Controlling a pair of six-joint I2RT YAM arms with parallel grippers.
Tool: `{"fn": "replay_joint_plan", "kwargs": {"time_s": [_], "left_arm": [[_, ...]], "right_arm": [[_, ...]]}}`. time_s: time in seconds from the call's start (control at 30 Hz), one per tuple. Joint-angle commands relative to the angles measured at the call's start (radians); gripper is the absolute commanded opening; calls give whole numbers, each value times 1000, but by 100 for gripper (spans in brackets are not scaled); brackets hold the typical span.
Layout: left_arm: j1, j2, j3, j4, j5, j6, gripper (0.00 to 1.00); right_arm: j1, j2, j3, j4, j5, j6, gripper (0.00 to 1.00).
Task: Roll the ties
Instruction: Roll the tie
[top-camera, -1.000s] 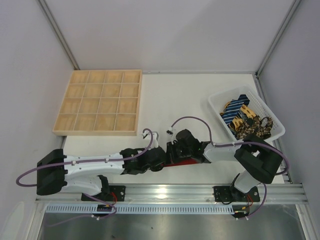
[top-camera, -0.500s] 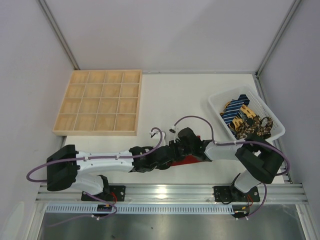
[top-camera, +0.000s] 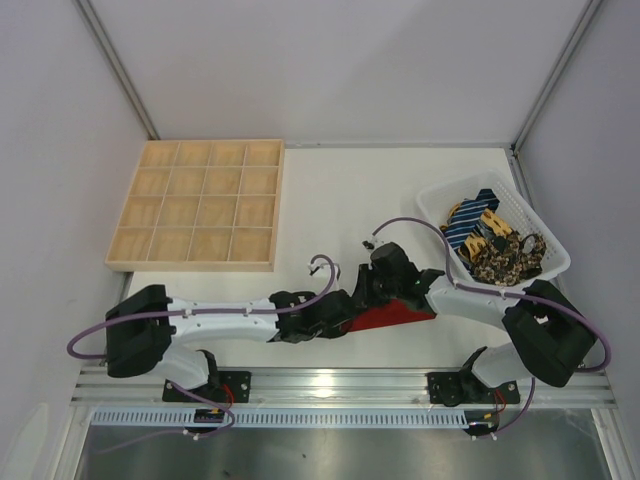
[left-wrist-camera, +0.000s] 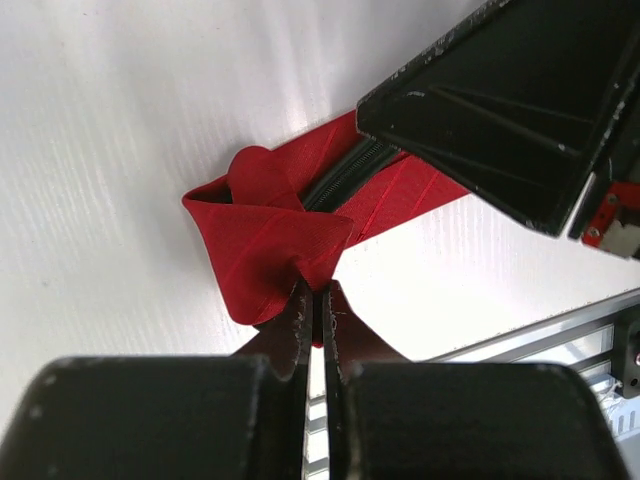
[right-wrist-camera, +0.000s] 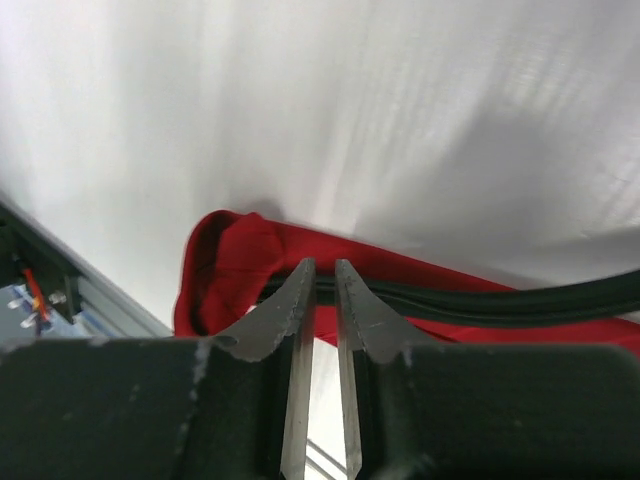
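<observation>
Red tie (left-wrist-camera: 268, 235) lies partly rolled on the table (top-camera: 330, 190) near the front edge. Left gripper (left-wrist-camera: 313, 300) pinches its folded end tight. Right gripper (right-wrist-camera: 318, 290) slightly parted, fabric between fingers, hold unclear.

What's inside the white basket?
The white basket holds a heap of ties: a navy striped tie, a mustard yellow tie and a brown-black speckled tie. Anything underneath that heap is covered.

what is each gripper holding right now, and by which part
Left gripper pinches the red tie at its folded, partly rolled end. Right gripper stands slightly parted over it, holding nothing.
</observation>
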Motion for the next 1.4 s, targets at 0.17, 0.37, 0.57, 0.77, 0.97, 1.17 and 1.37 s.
{"fn": "replay_joint_plan", "kwargs": {"time_s": [0.17,0.37,0.57,0.77,0.97,1.17,1.37], "left_arm": [[7,62,63,34,33,47,0],[13,119,101,49,48,74,0],[17,162,106,81,77,91,8],[33,165,79,111,82,102,13],[42,145,43,144,91,100,17],[43,144,37,152,91,103,17],[43,131,31,155,85,99,17]], "right_arm": [[-29,39,24,-46,64,-15,20],[-32,59,1,-15,31,17,20],[-50,64,-11,6,-28,33,20],[-67,38,-5,-6,-60,37,20],[-84,-51,-7,-44,-133,24,29],[-100,-125,-50,-64,-184,33,43],[-109,-148,-91,-14,-264,73,44]]}}
